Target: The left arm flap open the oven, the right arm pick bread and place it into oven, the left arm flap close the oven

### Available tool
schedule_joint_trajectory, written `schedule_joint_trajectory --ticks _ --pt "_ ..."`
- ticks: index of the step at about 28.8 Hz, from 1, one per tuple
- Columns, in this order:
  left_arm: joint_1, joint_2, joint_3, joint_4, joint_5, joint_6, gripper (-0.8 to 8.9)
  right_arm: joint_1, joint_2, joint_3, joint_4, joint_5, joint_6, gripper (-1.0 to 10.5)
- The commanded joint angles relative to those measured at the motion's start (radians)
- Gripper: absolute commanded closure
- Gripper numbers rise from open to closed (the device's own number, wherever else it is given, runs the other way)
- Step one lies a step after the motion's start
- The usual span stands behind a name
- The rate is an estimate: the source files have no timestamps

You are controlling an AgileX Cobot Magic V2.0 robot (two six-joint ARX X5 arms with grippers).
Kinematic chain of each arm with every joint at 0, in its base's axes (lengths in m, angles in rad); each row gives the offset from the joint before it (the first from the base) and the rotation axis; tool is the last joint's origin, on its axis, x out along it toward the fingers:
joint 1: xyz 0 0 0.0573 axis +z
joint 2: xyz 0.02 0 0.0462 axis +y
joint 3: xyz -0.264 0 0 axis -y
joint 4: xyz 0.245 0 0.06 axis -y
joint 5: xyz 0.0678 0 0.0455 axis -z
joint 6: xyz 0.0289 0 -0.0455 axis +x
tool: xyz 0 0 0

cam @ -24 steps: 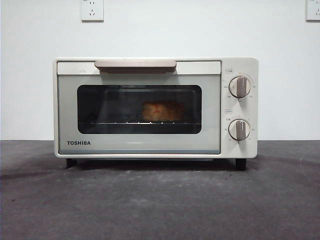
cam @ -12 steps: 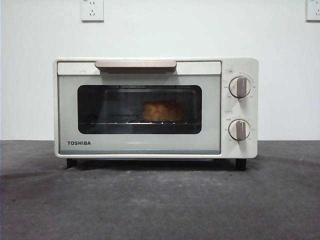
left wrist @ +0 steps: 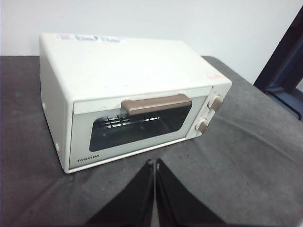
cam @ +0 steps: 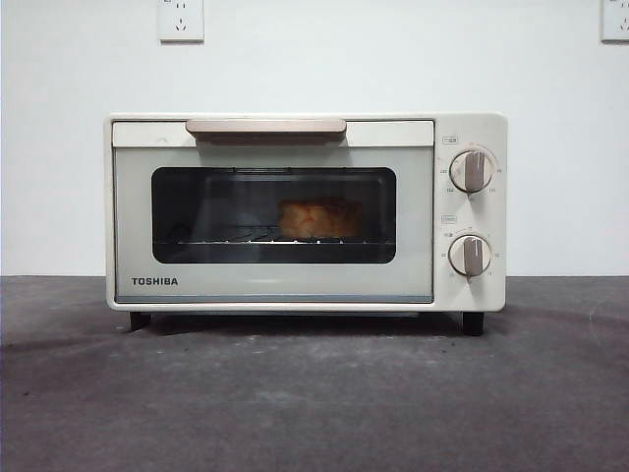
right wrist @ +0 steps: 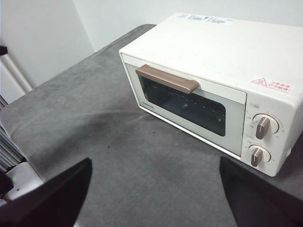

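The cream-white boxy TOSHIBA toaster oven [cam: 305, 211] is sitting on the dark grey felt-covered table [cam: 314, 403] with its door closed; only the front view is showing the small golden-orange braided bread [cam: 316, 218] lying on the wire rack [cam: 246, 239] behind the dark glass; both wrist views are showing the beige bar handle [left wrist: 156, 104] and two round knobs [right wrist: 259, 141], but no loaf. The left gripper [left wrist: 155, 165] is hovering before the oven, jaws pressed together; the right gripper [right wrist: 156, 189] is hanging well apart from it, jaws spread wide, holding nothing. White wall sockets [cam: 181, 19] are showing above.
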Motion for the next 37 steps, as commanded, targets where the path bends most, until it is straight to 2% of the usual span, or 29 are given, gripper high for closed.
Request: schedule_joint_trajectory --ticks 1,2,3,20,23,28,30,37 --pt "0.001 0.003 0.017 0.021 -0.002 -0.021 8.02 0.006 0.003 0.017 0.002 0.0 -0.011 8.6" --pt "0.001 0.003 0.017 0.019 -0.002 -0.021 8.01 0.006 0.003 0.017 0.003 0.0 -0.013 9.6" --pt "0.001 0.003 0.017 0.019 -0.002 -0.021 8.02 0.006 0.003 0.017 0.005 0.0 -0.015 9.3" --pt "0.003 0.0 -0.011 0.043 -0.002 -0.021 8.02 0.006 0.003 0.017 0.099 0.0 -0.015 9.3" --pt "0.003 -0.028 -0.076 0.1 -0.002 -0.02 8.02 0.006 0.003 0.017 0.101 0.0 -0.015 9.3" --pt "0.005 -0.154 -0.313 0.298 -0.006 -0.003 8.01 0.006 0.003 0.017 0.101 0.0 -0.015 9.3" --pt "0.012 -0.213 -0.411 0.367 -0.045 0.005 8.02 0.006 0.003 0.017 0.101 0.0 -0.015 9.3" --pt "0.035 -0.341 -0.714 0.578 -0.348 -0.024 8.02 0.006 0.003 0.017 0.101 0.0 -0.015 9.3"
